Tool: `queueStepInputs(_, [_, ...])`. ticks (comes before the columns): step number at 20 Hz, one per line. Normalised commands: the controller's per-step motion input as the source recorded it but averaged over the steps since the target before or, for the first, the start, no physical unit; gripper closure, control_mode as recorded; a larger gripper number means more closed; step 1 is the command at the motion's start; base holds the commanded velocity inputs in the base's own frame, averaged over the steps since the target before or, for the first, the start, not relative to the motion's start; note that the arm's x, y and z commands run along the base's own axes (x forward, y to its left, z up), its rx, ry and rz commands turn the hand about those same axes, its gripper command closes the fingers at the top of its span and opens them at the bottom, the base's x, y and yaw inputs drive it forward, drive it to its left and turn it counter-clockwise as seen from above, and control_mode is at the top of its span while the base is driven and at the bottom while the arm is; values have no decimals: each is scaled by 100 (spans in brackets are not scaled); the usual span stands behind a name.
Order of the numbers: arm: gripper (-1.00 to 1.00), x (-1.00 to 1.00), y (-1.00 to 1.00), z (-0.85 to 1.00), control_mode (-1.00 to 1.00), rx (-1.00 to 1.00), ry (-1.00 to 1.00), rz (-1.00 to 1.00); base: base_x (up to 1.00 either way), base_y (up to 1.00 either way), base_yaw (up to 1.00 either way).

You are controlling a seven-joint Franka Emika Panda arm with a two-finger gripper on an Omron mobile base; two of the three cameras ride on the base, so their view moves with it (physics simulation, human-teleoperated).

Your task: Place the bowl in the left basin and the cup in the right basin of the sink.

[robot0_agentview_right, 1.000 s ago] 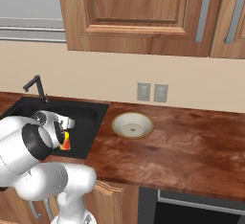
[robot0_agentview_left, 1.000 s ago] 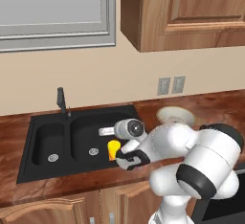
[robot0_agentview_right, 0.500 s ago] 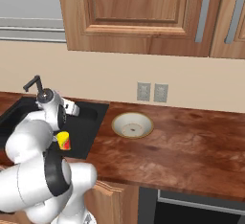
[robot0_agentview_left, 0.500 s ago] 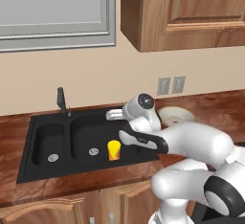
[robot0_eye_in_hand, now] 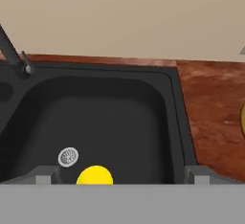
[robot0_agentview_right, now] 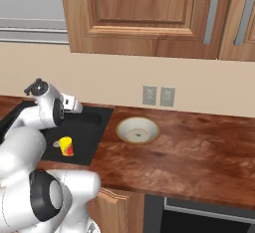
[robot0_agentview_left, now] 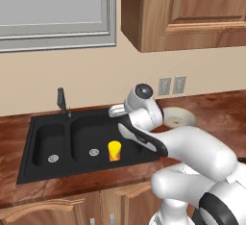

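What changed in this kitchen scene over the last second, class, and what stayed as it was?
The gripper, which was down at the cup a second ago, has let go and lifted up and back, its jaws open. The cup stays upright in the right basin, and the bowl stays on the counter.

wood cabinets (robot0_agentview_right: 144,15), wall outlets (robot0_agentview_right: 158,96), window (robot0_agentview_left: 53,12)
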Motion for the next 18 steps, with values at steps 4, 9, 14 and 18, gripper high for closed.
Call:
queueStepInputs(4, [-100, -24, -32, 19, -100, -12, 0, 0, 0, 0, 0])
queueStepInputs(9, [-100, -21, -36, 30, -100, -5, 1, 0, 0, 0, 0])
queueStepInputs(14, [-100, -17, -39, 19, -100, -4, 3, 0, 0, 0, 0])
queueStepInputs(18, [-100, -7, -44, 0, -100, -8, 1, 0, 0, 0, 0])
